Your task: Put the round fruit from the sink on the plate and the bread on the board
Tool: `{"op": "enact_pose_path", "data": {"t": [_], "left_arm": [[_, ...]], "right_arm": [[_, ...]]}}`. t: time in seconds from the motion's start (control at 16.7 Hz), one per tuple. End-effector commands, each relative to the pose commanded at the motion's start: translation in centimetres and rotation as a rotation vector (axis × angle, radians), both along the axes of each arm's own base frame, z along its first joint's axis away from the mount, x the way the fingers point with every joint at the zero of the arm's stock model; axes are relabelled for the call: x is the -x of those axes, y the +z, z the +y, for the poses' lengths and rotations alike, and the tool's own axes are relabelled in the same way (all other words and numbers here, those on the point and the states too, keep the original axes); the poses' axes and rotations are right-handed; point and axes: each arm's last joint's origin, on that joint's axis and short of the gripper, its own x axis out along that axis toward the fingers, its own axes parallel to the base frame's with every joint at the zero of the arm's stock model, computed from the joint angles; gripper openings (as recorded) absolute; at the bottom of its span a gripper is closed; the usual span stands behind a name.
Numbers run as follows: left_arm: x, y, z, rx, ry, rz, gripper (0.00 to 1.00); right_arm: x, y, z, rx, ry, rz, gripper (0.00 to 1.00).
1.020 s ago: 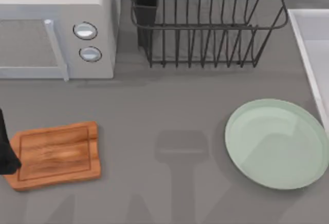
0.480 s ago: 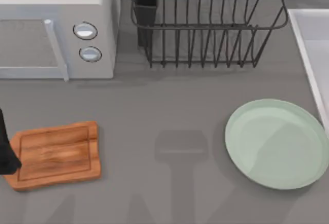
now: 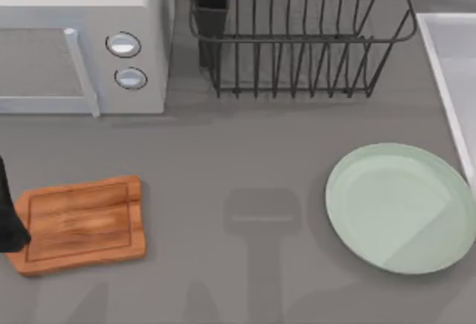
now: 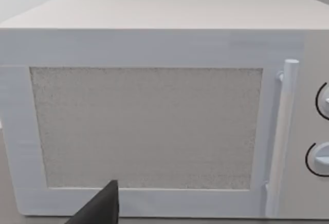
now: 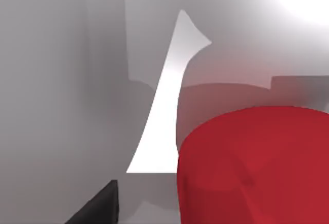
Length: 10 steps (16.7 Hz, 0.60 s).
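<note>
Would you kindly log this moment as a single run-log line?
stage: reaching for fruit | round fruit: close before right wrist camera, in sink | plate: bare | board: bare | left arm: parked at table's left edge, facing microwave

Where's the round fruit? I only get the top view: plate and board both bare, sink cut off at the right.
Observer: The right wrist view looks into the sink. The red round fruit lies there, close to the camera.
Operator: And what is the left wrist camera facing?
Observer: The microwave, front on, with its door shut. The left arm is parked at the board's left end.
</note>
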Motion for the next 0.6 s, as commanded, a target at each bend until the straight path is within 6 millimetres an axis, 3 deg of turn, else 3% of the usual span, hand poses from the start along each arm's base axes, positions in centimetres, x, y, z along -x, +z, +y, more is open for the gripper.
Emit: {"op": "enact_pose_path", "data": {"t": [0.24, 0.54, 0.6], "left_arm": [[0.0, 0.0, 0.0, 0.000, 0.000, 0.000, 1.00], [0.0, 0.0, 0.0, 0.000, 0.000, 0.000, 1.00], [0.0, 0.0, 0.0, 0.000, 0.000, 0.000, 1.00]], "right_arm": [[0.8, -4.7, 0.3, -0.004, -0.002, 0.009, 1.00], [0.9, -5.3, 0.4, -0.006, -0.002, 0.013, 1.00], [0.9, -5.3, 0.4, -0.006, -0.002, 0.013, 0.92]]}}
